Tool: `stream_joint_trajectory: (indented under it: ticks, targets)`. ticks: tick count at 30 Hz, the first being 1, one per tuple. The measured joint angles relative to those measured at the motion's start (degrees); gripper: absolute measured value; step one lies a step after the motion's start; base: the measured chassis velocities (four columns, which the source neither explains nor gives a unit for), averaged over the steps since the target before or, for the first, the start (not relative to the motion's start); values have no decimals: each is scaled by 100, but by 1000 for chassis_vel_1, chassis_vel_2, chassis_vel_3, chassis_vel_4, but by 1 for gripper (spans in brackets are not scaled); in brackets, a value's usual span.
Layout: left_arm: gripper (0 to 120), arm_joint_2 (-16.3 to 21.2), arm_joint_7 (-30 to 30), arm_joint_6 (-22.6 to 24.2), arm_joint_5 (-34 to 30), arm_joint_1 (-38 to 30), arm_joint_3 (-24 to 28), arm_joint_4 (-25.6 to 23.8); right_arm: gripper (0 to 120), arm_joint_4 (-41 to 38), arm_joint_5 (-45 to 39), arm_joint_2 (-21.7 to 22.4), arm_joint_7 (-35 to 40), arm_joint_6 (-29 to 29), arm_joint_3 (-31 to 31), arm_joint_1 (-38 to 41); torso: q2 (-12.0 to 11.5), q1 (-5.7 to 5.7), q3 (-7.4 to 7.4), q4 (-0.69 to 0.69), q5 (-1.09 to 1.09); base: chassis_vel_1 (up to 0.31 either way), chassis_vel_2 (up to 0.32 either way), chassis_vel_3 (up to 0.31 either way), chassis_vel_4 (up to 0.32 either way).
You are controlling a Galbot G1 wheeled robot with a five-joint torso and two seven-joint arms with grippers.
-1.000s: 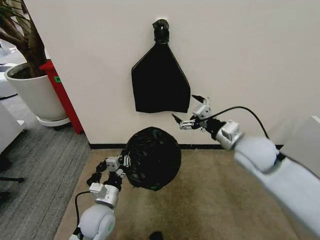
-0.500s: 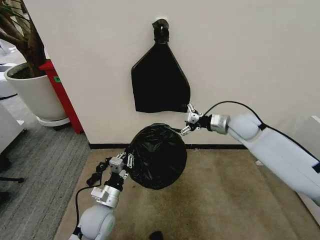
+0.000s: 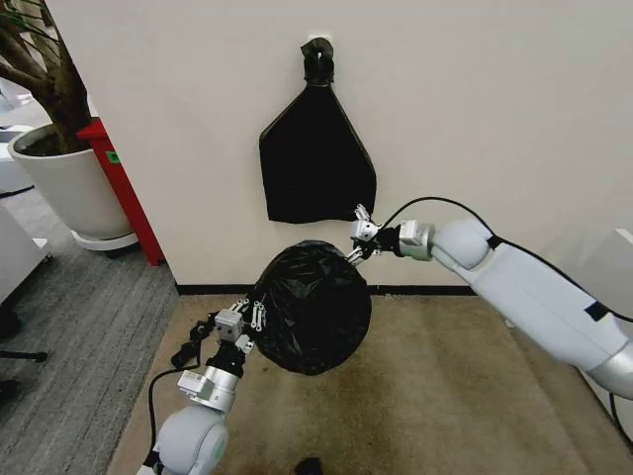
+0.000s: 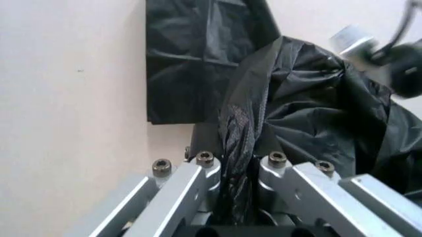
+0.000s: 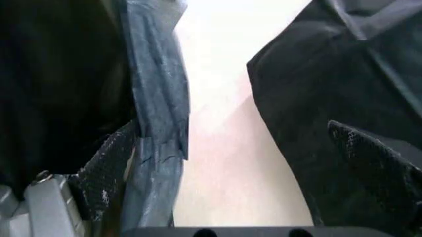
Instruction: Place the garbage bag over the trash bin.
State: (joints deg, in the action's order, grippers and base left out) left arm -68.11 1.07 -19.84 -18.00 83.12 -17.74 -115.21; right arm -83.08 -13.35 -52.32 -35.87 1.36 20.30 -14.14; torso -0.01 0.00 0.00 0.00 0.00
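You had the garbage bag [image 3: 311, 307] ballooned into a round black mass low in front of the wall, just above the carpet [image 3: 445, 396], and it hid the trash bin entirely; whether the bucket sat inside it could not be told. Your left gripper [image 3: 245, 325] sat at the bag's near-left edge with its fingers [image 4: 197, 170] clamped on a gathered fold of the plastic; the left wrist view showed the film bunched tight between them. Your right gripper [image 3: 358, 240] was at the bag's upper right, just below the flat black bag [image 3: 315, 173] hanging on the wall; its fingers [image 5: 105, 168] stood apart in the right wrist view, one pad lying against a strip of film and the other wide of it, so nothing was held there. Judging from this, the step was to take a second hold on the bag's edge opposite your left one; you would have done well to close on a single layer near the rim, not a thick wad, and to keep clear of the hanging bag; the thin film would likely slip or tear under a sharp pull.
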Motion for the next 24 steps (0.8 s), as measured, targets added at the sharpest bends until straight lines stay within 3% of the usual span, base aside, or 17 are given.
stream_joint_trajectory:
  ticks: [6,14,19,24]
  targets:
    - [5,-50,82,-63,-5,311,-43,-311,100,444,29,-306,-51,143,130,230,0,0,0,0,-1,0,0,0,0]
    - [5,-140,108,-130,27,453,-27,-363,100,655,22,-513,-25,173,287,415,0,0,0,1,-1,0,0,0,0]
    - [5,-95,85,-133,-35,363,-52,-277,100,494,-94,-424,-62,67,318,442,0,0,0,0,0,0,0,0,0]
    - [5,23,-53,-60,-310,74,-155,-24,100,-110,-663,-21,-111,-346,237,463,0,0,0,-1,1,0,0,0,0]
